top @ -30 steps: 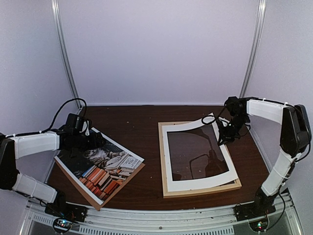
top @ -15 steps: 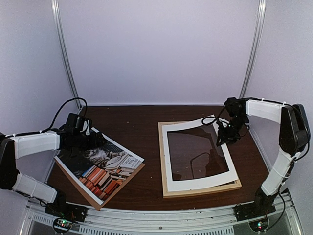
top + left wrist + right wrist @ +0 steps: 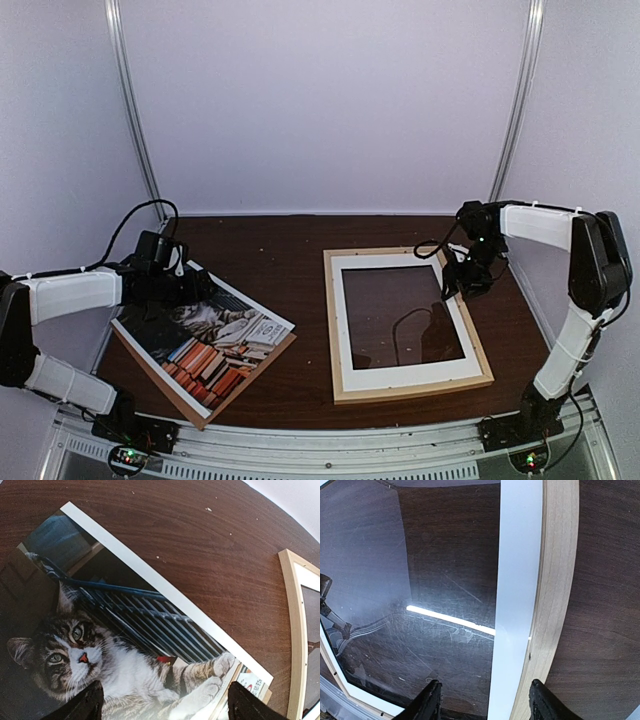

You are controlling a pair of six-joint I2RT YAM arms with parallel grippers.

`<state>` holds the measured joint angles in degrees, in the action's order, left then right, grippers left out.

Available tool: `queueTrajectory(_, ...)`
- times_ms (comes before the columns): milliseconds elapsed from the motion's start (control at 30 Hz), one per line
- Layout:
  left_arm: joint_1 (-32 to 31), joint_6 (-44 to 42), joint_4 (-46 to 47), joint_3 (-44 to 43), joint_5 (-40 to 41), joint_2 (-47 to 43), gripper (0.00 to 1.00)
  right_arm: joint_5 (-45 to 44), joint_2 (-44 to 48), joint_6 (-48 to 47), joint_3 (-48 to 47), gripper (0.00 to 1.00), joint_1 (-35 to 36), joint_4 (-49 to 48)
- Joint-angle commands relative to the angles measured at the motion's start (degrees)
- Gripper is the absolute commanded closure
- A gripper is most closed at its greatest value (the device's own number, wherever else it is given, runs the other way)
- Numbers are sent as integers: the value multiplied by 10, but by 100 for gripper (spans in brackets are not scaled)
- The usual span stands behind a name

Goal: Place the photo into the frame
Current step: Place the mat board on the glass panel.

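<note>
The photo, a tabby cat over red and orange books, lies face up at the left on a brown backing board. My left gripper hovers open over its far part; in the left wrist view the photo fills the space between the spread fingers of the left gripper. The frame of light wood lies at the right with a white mat flat inside it. My right gripper stands open above the frame's right rail and the mat, holding nothing; the right gripper straddles both.
Glass in the frame reflects a light strip and the arm. The frame's left rail shows at the right edge of the left wrist view. White walls enclose the dark wooden table on three sides.
My right gripper has opened and let go of the mat's raised far right corner; the mat has dropped flat into the frame. The left arm has not moved.
</note>
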<state>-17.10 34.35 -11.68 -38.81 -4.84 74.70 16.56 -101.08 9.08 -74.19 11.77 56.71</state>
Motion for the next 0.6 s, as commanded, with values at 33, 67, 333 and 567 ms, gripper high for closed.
queueTrajectory(33,-3,-6,2,-14,7,-1,14,-34,-9,-2,-7,38,2,-4)
queueTrajectory(67,-4,-6,2,-14,7,-1,14,-39,-9,-3,-8,38,2,-4)
queueTrajectory(333,-3,-17,-11,-15,24,-11,14,-47,10,-2,-11,38,5,-25)
queueTrajectory(567,-2,-30,-88,-53,89,-5,11,-37,32,8,-12,38,53,-65)
